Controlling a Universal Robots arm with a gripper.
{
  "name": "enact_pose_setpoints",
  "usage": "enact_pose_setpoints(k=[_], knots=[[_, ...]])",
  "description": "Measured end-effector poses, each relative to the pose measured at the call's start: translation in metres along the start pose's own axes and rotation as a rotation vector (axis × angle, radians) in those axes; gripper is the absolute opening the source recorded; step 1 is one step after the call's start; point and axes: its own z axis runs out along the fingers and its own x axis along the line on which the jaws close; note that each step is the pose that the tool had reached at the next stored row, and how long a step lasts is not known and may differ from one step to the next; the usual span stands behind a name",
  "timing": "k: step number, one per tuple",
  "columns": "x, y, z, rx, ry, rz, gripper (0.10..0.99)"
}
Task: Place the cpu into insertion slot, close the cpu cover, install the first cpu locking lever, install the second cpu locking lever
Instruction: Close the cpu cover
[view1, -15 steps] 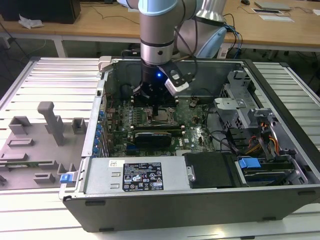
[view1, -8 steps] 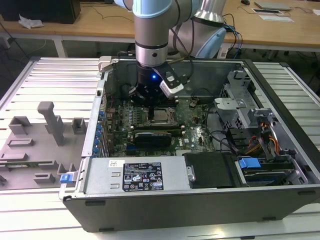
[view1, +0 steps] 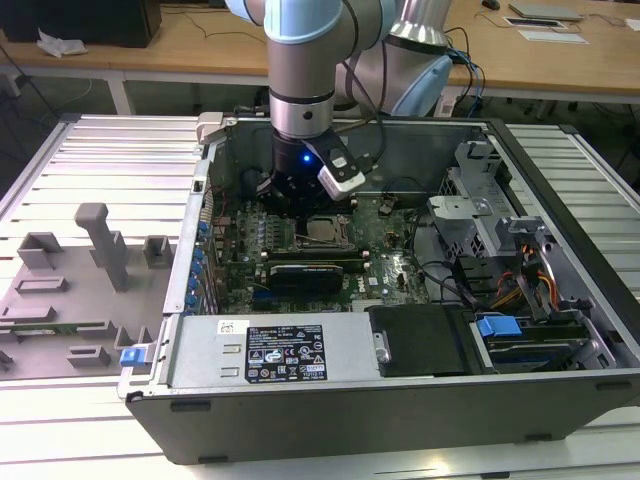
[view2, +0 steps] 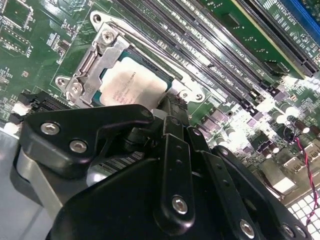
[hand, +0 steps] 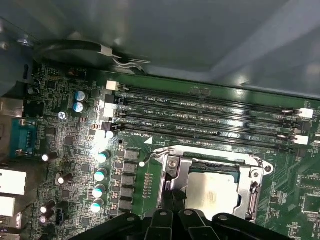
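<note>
The cpu (view2: 132, 85) (hand: 215, 189) lies flat in the insertion slot (hand: 212, 161) on the green board, silvery top up. The cpu cover (view2: 86, 75) (hand: 251, 187) is down around the chip as a silver frame. A thin wire locking lever (hand: 157, 152) (view2: 145, 37) runs along the socket's edge. My gripper (hand: 174, 198) (view2: 170, 114) is shut, its black tips low at the socket's edge beside the cover and lever. In the exterior view my gripper (view1: 300, 205) hangs inside the open computer case, just over the cpu (view1: 325, 230).
Long memory slots (hand: 210, 115) (view2: 210, 45) run next to the socket. A black graphics card (view1: 305, 272) lies just in front of it. Capacitors (hand: 100, 175) stand beside the socket. A drive cage (view1: 470, 210) and cables fill the case on the exterior view's right; grey fixtures (view1: 100, 240) stand outside on its left.
</note>
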Motion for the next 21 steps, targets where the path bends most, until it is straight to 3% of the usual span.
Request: enact_pose_setpoints(k=[11,16,21], knots=[[-0.0059,-0.0008,0.0001,0.0,-0.0001,0.0,0.106],[-0.0061,-0.0012,-0.0069,0.0,0.0,0.0,0.106],[-0.0113,-0.0019,-0.0075,0.0,0.0,0.0,0.106]])
